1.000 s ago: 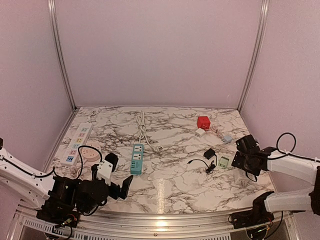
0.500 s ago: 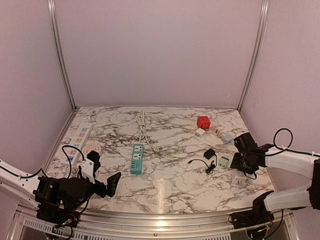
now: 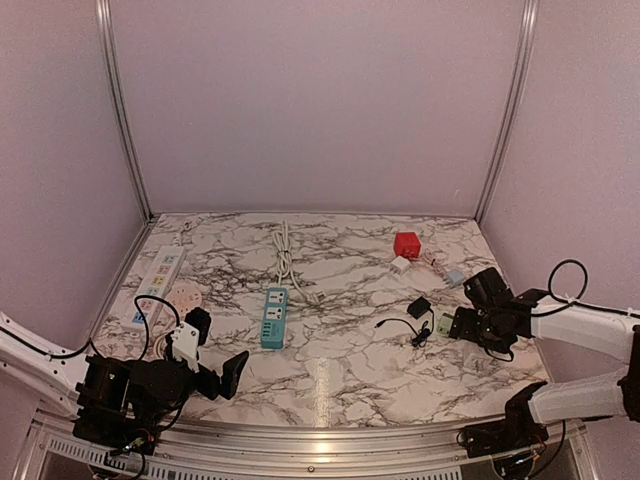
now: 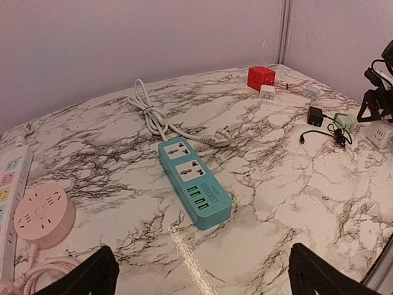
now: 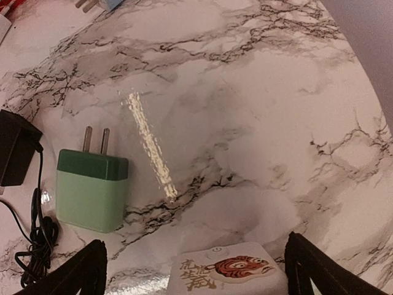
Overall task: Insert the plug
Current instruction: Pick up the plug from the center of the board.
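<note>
A teal power strip (image 3: 274,316) lies mid-table and also shows in the left wrist view (image 4: 193,181). My left gripper (image 3: 215,350) is open and empty, raised over the near left, short of the strip's near end (image 4: 199,279). A green two-pin plug (image 3: 446,323) lies on the right (image 5: 92,190), beside a black adapter (image 5: 15,147) with a thin cable. My right gripper (image 3: 468,328) is open just right of the green plug. In the right wrist view a white cube with a tiger picture (image 5: 227,273) lies between its fingertips (image 5: 196,273).
A red cube (image 3: 406,244) and small white and blue plugs lie at the back right. A long white power strip (image 3: 158,283) and a pink round socket (image 4: 43,208) lie at the left edge. The teal strip's coiled white cord (image 3: 285,255) runs to the back.
My left gripper dipped back left, then came slightly right again, staying open. My right gripper moved left, closer to the green plug, still open.
</note>
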{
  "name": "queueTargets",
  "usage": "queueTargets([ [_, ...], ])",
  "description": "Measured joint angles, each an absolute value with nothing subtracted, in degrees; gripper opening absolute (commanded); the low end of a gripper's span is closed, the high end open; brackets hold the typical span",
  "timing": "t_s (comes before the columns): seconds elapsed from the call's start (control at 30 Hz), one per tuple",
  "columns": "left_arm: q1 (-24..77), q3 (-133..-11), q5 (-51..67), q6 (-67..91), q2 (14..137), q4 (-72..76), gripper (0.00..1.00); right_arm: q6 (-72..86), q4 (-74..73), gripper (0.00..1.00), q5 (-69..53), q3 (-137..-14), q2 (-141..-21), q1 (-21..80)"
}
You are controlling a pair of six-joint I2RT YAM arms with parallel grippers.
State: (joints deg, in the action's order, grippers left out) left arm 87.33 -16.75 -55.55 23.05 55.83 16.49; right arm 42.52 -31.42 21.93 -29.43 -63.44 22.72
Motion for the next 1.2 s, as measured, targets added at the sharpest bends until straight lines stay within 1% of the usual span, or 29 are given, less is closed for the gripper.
queueTargets([
  [0.17,87.33,-16.78,-55.33,22.94,56.16,16.62,0.99,43.75,-32.1,0.93,21.45,-29.28,-63.29,23.64],
  [0.27,87.33,-16.78,-55.33,22.94,56.16,16.71,0.99,44.66,-32.42,0.86,20.93,-28.58,-61.91,25.06],
  [0.37,87.33,-16.78,-55.33,22.96,56.16,16.82,0.99,45.41,-33.21,0.74,20.05,-27.75,-59.83,26.2],
  [0.4,87.33,-16.78,-55.33,22.96,56.16,16.88,0.99,45.6,-33.36,0.72,19.79,-27.49,-59.07,26.41],
  [0.57,87.33,-16.78,-55.31,22.96,56.27,17.67,0.99,46.13,-33.61,0.69,18.11,-26.72,-56.62,26.81],
  [0.83,87.33,-16.78,-55.31,22.96,56.38,17.76,0.99,46.09,-33.54,0.69,16.49,-26.41,-58.7,27.16],
  [0.87,87.33,-16.78,-55.33,22.98,56.38,17.78,0.99,46.06,-33.52,0.59,16.32,-26.39,-59.05,27.22],
  [0.93,87.33,-16.78,-55.35,22.98,56.38,17.85,0.99,45.69,-33.61,0.34,16.05,-26.41,-59.7,27.66],
  [0.97,87.33,-16.78,-55.37,22.98,56.38,18.0,0.99,45.28,-33.45,0.24,15.75,-26.39,-59.81,27.88],
  [1.0,87.33,-16.75,-55.37,22.96,56.38,18.33,0.99,44.99,-33.15,0.17,15.42,-26.41,-59.77,28.14],
  [1.07,87.33,-16.56,-55.42,22.96,56.36,19.51,0.99,44.51,-32.95,0.07,14.85,-26.5,-59.55,28.36],
  [1.2,87.33,-14.13,-55.33,22.68,56.07,24.18,0.99,42.74,-32.67,0.05,12.49,-26.5,-57.82,29.82],
])
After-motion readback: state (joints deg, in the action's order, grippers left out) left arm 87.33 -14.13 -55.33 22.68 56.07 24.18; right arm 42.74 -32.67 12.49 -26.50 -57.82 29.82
